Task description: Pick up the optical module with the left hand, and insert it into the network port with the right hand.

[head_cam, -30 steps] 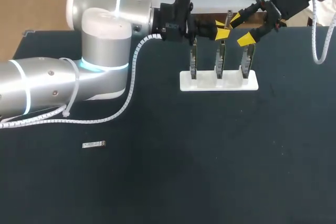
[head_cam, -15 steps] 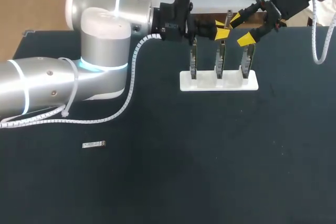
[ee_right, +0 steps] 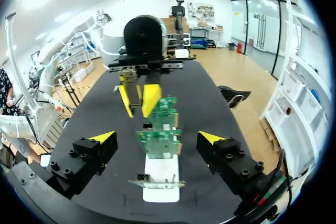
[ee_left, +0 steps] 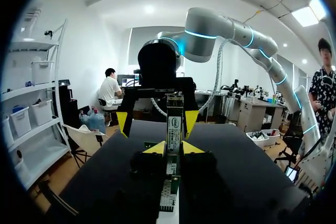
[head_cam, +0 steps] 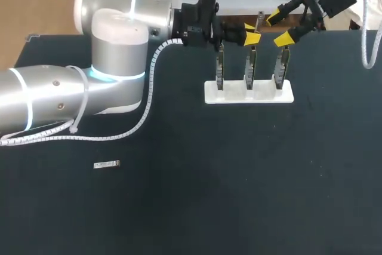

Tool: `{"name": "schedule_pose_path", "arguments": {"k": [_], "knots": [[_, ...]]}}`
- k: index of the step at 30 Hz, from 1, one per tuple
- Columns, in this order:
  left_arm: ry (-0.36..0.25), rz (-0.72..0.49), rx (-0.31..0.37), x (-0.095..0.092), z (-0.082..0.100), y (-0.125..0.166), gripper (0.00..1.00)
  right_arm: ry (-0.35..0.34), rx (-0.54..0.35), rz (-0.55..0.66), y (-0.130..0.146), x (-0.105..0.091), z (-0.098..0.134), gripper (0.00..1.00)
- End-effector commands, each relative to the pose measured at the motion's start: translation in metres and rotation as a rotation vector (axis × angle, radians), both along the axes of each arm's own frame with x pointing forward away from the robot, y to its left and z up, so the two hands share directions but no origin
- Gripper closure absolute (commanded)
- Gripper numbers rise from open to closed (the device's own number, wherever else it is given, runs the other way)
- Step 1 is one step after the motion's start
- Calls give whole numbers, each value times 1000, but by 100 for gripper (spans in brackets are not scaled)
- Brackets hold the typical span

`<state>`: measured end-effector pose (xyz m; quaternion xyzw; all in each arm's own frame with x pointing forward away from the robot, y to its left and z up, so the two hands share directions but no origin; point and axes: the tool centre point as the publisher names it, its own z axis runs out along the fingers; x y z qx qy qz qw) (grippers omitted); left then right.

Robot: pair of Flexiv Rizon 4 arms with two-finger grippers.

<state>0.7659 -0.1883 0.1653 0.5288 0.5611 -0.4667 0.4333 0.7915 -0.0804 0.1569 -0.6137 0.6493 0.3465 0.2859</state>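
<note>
- the step in hand looks like the hand-over: the right claw [head_cam: 279, 28], fingers spread wide, should close squarely on the free upper end of the narrow silver optical module with a white label [ee_left: 174, 121], and grip it before the other claw lets go.
- keep clear of the upright green circuit boards [head_cam: 250, 67] below.
- the left claw [ee_left: 172, 149] seems to pinch the optical module low down; it stands upright just ahead of the right claw, not between its fingers.

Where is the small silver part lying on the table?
In the head view, the small silver part lies flat on the left side of the table, nearer the camera than the left arm and far from the white stand.
</note>
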Motion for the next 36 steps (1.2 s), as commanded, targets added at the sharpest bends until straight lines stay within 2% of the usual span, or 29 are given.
{"name": "schedule_pose_path", "arguments": {"k": [1,3,16,23,32,36], "knots": [[-1,5,0,-2,0,0,100,-25,8,-8,-6,-1,13,0],[-1,5,0,-2,0,0,100,-45,-1,-7,-8,-1,19,0],[-1,5,0,-2,0,0,100,-31,77,3,-9,-27,51,0],[-1,5,0,-2,0,0,100,-22,103,3,0,-39,53,0],[-1,5,0,-2,0,0,100,-32,115,-3,16,-34,49,0],[-1,5,0,-2,0,0,100,-47,123,-9,23,-25,49,0]]}}
